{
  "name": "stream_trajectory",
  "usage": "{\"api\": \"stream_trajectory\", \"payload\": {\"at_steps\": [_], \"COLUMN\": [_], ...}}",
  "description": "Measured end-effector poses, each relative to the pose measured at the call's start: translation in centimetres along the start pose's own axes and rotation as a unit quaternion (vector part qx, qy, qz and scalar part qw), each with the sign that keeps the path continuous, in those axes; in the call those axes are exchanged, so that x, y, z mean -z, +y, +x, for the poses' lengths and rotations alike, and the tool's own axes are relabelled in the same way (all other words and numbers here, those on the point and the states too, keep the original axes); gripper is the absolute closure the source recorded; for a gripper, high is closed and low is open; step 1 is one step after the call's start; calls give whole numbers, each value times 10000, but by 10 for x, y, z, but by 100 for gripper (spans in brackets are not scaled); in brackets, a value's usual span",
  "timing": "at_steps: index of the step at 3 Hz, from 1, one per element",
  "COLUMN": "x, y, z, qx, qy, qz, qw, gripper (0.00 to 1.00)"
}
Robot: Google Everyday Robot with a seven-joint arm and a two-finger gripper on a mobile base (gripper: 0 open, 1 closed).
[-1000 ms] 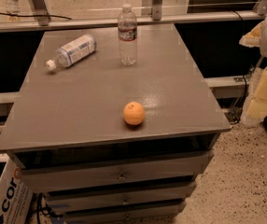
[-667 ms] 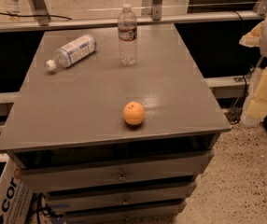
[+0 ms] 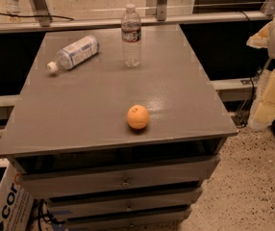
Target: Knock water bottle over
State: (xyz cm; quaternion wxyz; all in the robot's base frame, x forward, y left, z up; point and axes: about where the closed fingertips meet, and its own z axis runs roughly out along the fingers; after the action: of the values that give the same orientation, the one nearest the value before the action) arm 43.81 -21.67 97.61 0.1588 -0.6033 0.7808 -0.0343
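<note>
Counter [image 3: 80, 105]: grey flat top, seen from above and in front; it carries two bottles and one fruit.
Drawers [image 3: 123, 179]: grey fronts stacked under the top, each with a small middle pull.
Floor [image 3: 253, 191]: pale speckled surface, lower right.
Rail [image 3: 104, 23]: light metal bar running along the far edge of the counter, with upright posts behind it.
Box [image 3: 7, 206]: white cardboard at the lower left corner, beside the drawers; the dark letters "cor" can be read, the rest is cut off.
Tool [image 3: 261, 37]: cream and pale yellow robot parts at the right edge of the view, off the counter's right side and well apart from everything on it; cannot tell whether it is spread or pressed together.
Lying bottle [image 3: 75, 53]: clear plastic, on its side at the far left of the counter, white cap toward the left front; large white and light-blue wrap, its writing too small to read.
Water bottle [image 3: 131, 35]: clear ribbed plastic, upright near the far edge of the counter at its middle, just right of the lying bottle and not touching it; white cap; narrow dark red-and-white band round the upper body, its writing unreadable.
Orange [image 3: 138, 117]: round, toward the near edge, well in front of the water bottle.
</note>
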Motion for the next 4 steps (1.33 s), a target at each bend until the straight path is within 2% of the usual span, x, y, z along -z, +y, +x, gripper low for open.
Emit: {"api": "stream_trajectory", "payload": {"at_steps": [2,3,4], "x": [0,-16,-52], "y": [0,-11,-36], "z": [0,-10,-31], "qx": [0,3,15], "qy": [0,-418,-1393], "qz": [0,-71,-348], "qw": [10000,9991,9896], "gripper": [0,0,0]}}
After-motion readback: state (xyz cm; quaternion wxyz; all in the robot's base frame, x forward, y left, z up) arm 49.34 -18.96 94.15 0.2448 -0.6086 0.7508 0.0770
